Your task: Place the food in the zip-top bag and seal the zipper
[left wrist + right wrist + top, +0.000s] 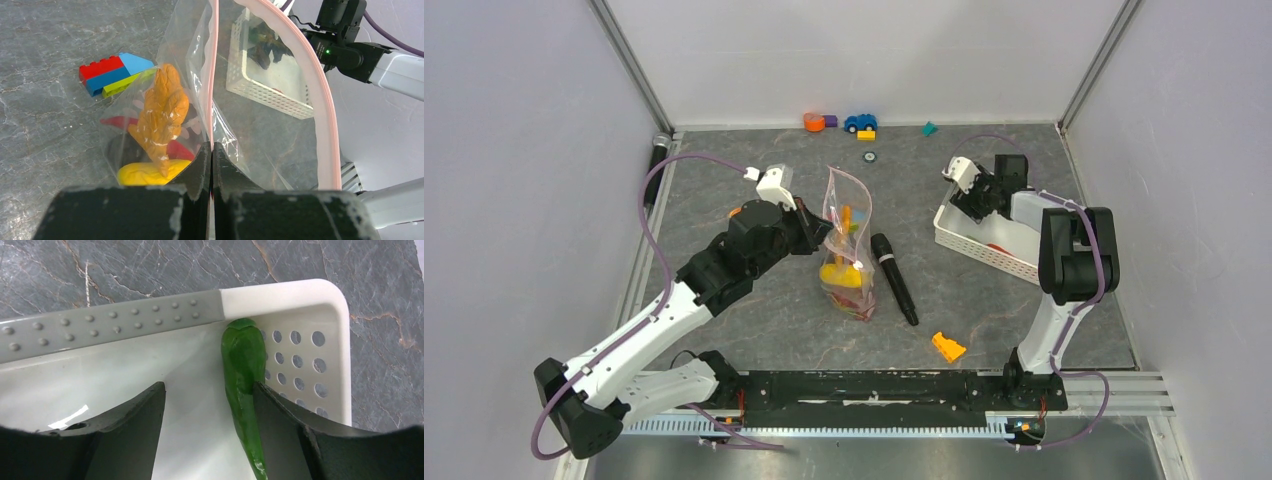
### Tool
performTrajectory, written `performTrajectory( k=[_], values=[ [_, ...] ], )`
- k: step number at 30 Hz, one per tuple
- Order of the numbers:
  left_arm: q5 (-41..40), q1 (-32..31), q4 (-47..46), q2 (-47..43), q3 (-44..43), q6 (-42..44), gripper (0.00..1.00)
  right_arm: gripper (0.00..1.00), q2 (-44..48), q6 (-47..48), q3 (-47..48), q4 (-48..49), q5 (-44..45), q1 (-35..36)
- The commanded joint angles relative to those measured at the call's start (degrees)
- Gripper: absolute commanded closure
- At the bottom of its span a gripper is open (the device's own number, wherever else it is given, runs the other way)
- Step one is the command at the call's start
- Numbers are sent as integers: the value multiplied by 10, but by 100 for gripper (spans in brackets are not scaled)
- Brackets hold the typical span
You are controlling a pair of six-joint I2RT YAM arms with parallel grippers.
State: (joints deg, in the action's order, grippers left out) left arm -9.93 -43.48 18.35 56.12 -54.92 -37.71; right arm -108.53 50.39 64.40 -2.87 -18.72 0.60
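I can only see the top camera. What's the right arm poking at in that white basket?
Observer: A green pepper, lying in the basket corner. The right gripper has its jaws open either side of it.
Operator: Is the bag open?
Observer: Yes. The pink zipper gapes wide, and the left gripper has its jaws clamped on one side of the zip-top bag.
Operator: Anything hiding behind it?
Observer: Toy bricks, red, blue and yellow-green, on the table.

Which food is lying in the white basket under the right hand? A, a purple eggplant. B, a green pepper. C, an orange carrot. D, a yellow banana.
B: the right wrist view shows a long green pepper in the corner of the white basket, between the fingers of the open right hand.
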Motion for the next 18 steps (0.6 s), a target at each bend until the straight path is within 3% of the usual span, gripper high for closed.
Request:
performTrajectory(
  k=[1,8,12,18],
  values=[
    [-1,0,1,5,-21,-17,98,30,-23,12,22,-6,-40,-2],
    [-2,0,0,-2,-19,-22,98,34,-39,28,33,-29,-65,-21],
    [-1,0,1,-4,-17,-23,98,43,-44,59,52,-84,-91,-24],
    [-1,0,0,-7,-16,-23,98,41,-6,137,39,-148,-181,-30]
  ],
)
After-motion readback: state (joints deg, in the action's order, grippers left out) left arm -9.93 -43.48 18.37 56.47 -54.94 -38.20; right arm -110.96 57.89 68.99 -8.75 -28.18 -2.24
